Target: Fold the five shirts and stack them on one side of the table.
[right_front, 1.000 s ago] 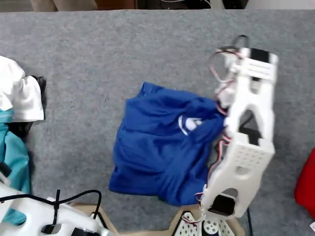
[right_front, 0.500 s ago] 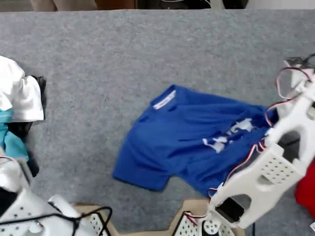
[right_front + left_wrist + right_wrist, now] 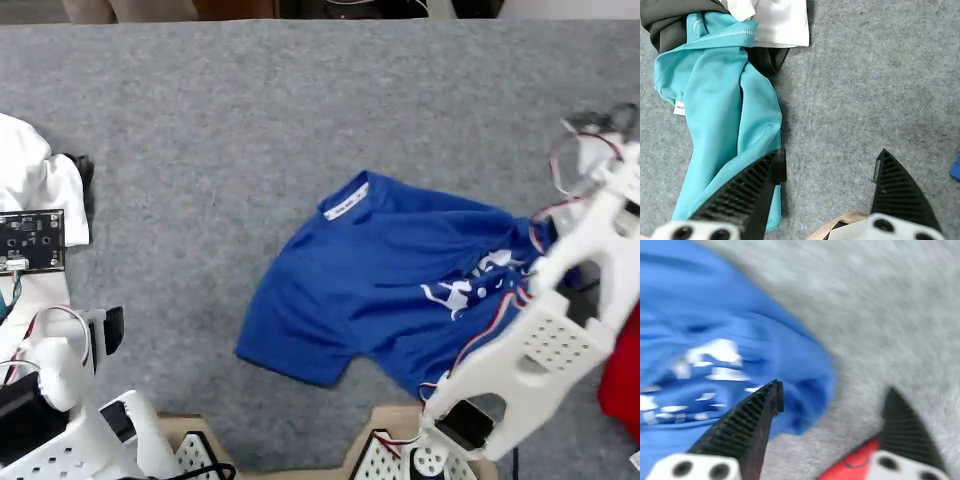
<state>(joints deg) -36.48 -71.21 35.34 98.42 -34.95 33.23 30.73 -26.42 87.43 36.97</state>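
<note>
A blue shirt (image 3: 400, 280) lies spread on the grey table, its collar label toward the far side and its white print near my right arm (image 3: 560, 340). In the right wrist view my right gripper (image 3: 835, 390) is open just above the blue shirt's edge (image 3: 740, 340). At the table's left edge lie a white shirt (image 3: 40, 190), a teal shirt (image 3: 725, 110) and a dark one (image 3: 670, 25), piled together. My left gripper (image 3: 830, 170) is open over bare table beside the teal shirt. A red shirt (image 3: 622, 375) sits at the right edge.
The grey felt table (image 3: 250, 120) has free room across its far half. My left arm (image 3: 50, 400) stands at the near left corner. The arm bases (image 3: 400, 455) sit along the near edge.
The right arm swung to the right and dragged the crumpled blue shirt out flat. The left arm rose at the near left, toward the pile.
</note>
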